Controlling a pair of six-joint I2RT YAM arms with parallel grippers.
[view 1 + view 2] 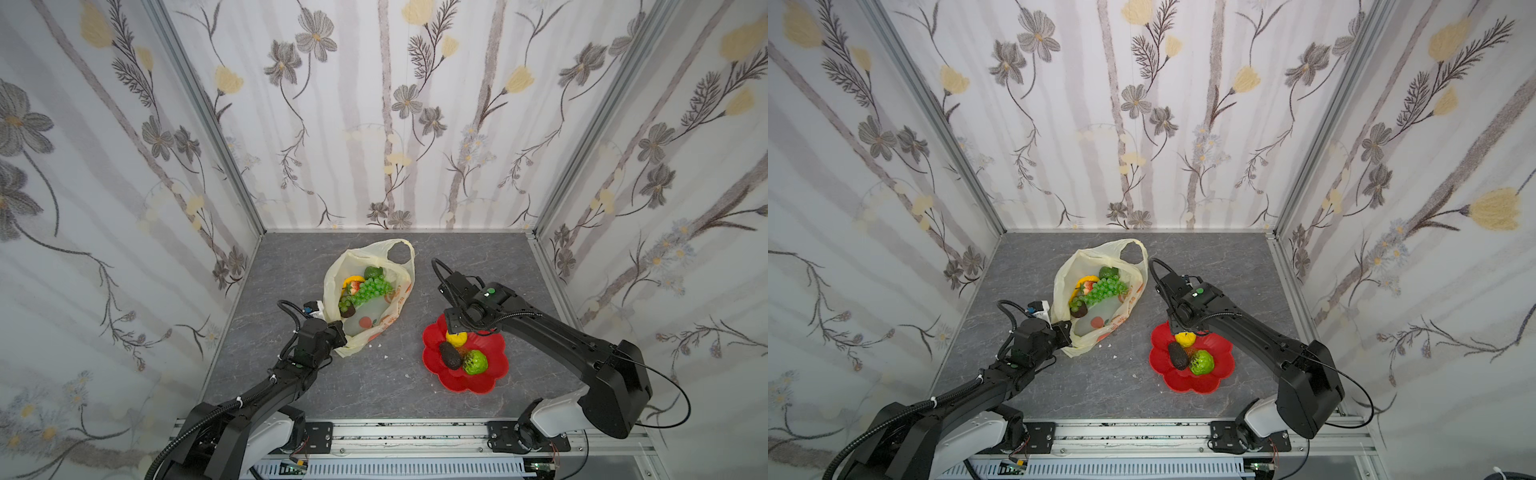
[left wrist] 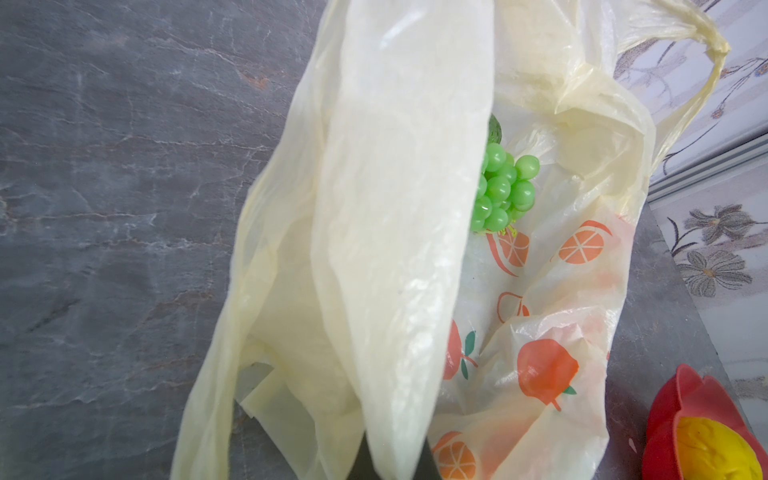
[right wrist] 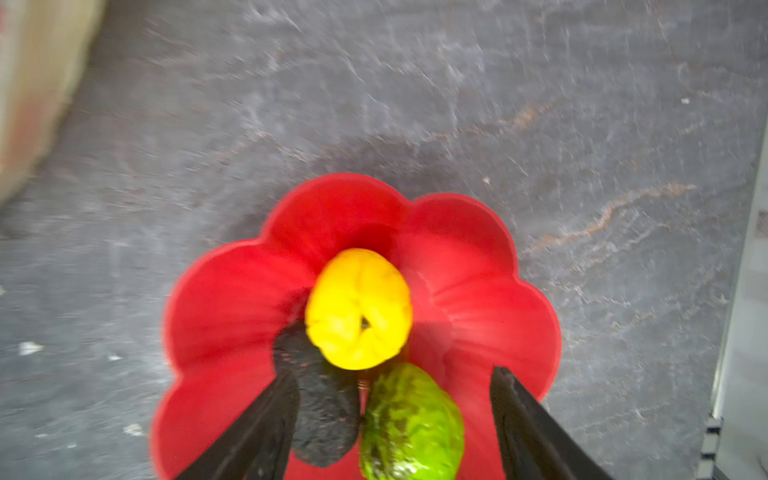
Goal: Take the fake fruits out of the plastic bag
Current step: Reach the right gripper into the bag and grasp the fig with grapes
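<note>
Three fruits (image 1: pixel 451 356) on red plate (image 1: pixel 478 384), left hand (image 1: pixel 338 332) pinching bag (image 1: pixel 370 326)

The bag (image 1: pixel 332 286) mouth gapes upward, yet the grape bunch (image 1: pixel 371 290) sprawls over the fruit (image 1: pixel 372 272) beneath. Bare surface (image 1: pixel 409 316) lies open between bag and red plate (image 1: pixel 494 365). The right pincer (image 3: pixel 392 374), jaws spread, crowds the plate from above.
</note>
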